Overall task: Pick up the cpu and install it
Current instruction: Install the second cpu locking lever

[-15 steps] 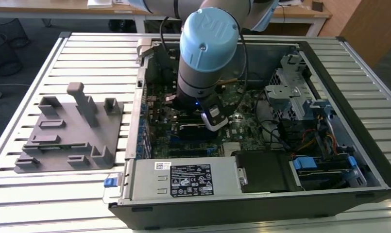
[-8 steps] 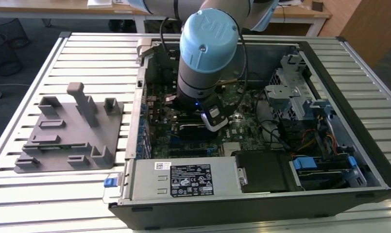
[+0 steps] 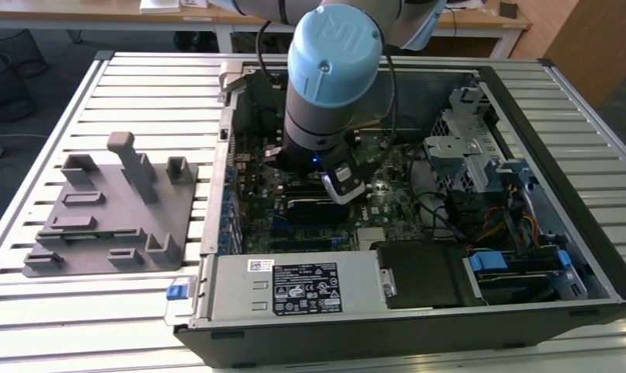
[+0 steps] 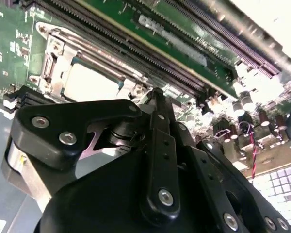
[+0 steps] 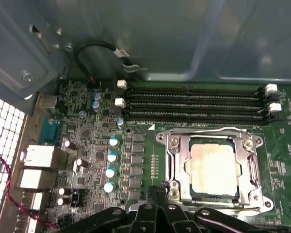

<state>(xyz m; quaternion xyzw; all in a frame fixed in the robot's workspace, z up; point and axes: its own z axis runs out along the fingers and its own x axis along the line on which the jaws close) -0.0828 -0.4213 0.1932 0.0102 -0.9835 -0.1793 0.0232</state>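
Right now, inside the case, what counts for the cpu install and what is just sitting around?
For the job:
- cpu, pale top, lying in the socket frame
- gripper, low beside that frame
- motherboard

Just lying about:
- memory slots
- grey labelled box
- grey fixture plate on the slatted table
- drive cage

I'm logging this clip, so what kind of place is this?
Probably a lab or workshop bench for computer assembly: an open computer case lies on a slatted metal table, a grey fixture block beside it, office desks behind.
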